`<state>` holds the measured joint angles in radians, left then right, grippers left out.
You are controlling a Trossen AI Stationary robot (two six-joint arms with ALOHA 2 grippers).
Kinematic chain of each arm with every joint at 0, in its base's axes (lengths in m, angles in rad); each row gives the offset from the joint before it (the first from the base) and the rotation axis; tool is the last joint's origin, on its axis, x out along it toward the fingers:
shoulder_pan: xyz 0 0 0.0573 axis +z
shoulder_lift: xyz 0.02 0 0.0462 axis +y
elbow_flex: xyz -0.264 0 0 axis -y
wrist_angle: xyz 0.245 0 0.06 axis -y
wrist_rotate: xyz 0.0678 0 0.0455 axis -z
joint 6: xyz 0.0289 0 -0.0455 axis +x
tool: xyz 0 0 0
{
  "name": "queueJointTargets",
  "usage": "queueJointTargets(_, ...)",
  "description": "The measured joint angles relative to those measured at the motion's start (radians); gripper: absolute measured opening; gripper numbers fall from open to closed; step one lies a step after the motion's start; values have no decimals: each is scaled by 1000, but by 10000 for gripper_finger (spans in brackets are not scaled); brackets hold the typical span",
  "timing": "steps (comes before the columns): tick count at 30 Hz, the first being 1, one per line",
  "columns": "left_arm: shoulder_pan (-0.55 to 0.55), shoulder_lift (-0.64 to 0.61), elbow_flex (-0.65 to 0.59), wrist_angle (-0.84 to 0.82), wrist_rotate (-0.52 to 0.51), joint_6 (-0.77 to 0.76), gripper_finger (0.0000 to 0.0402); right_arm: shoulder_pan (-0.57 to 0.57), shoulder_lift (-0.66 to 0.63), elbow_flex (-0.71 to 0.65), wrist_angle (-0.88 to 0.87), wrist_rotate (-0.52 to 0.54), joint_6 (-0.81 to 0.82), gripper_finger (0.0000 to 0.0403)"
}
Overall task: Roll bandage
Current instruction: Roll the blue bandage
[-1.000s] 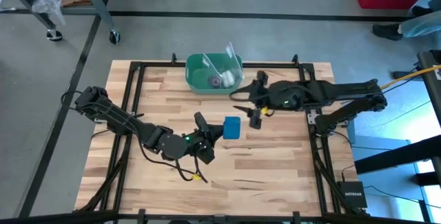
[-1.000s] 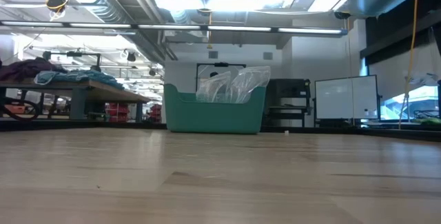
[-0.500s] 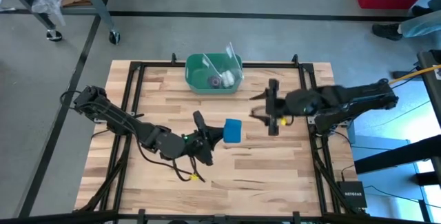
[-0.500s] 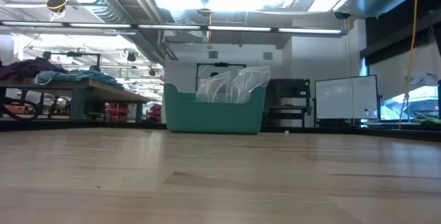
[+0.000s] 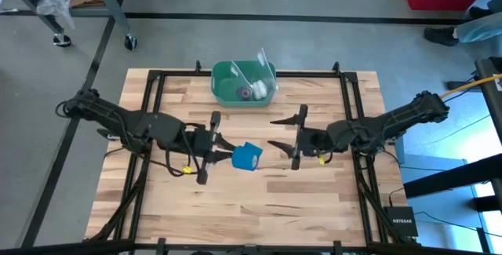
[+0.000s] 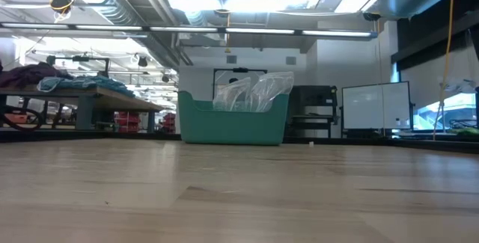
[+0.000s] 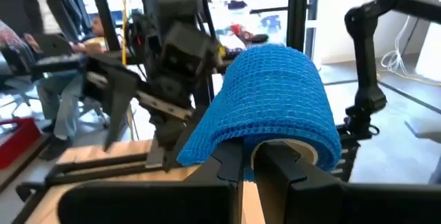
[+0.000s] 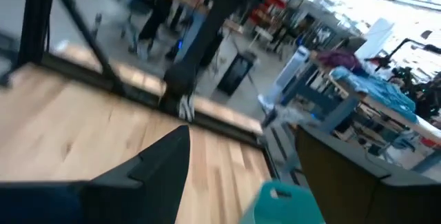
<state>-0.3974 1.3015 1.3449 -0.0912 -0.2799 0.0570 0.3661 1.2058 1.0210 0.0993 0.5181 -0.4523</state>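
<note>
Blue bandage (image 5: 248, 156), rolled, is gripped by the left gripper (image 5: 228, 154) in the high view, in front of the bin (image 5: 244, 82); the right gripper (image 5: 284, 132) is spread beside the roll. Only the bin (image 6: 232, 120) is seen low. Left wrist: fingers (image 7: 231, 165) are clamped on the bandage (image 7: 272, 107). Right wrist: fingers (image 8: 155, 158) are parted over the table (image 8: 62, 120).

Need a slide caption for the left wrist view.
Left hand shut on the rolled blue bandage, facing the open right hand.
</note>
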Motion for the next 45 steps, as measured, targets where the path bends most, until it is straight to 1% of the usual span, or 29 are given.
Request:
queueJointTargets(5,24,10,-14,15,4,5,15,0,44,0,141,-81,11,264)
queueJointTargets(7,29,12,-14,21,-10,17,15,1,59,0,166,-101,69,264)
queueJointTargets(10,34,17,-14,43,-24,47,15,-1,78,0,169,-104,174,264)
queueJointTargets(15,37,22,-14,79,-36,110,15,-1,87,0,246,-156,268,264)
queueJointTargets(19,38,32,-14,71,-47,133,15,-8,86,0,257,-166,318,264)
queueJointTargets(22,36,50,-14,74,-53,141,15,-9,95,1,264,-198,326,264)
queueJointTargets(28,38,62,-14,72,-73,153,15,-6,107,1,255,-201,343,259)
queueJointTargets(30,38,62,-14,74,-75,153,15,-7,107,1,247,-198,343,244)
queueJointTargets(32,33,62,-14,73,-74,153,15,-6,108,1,246,-197,343,219)
queueJointTargets(41,31,62,-14,71,-74,156,15,-6,107,1,250,-197,337,67)
queueJointTargets(45,31,62,-14,59,-75,156,15,-7,107,1,250,-196,308,12)
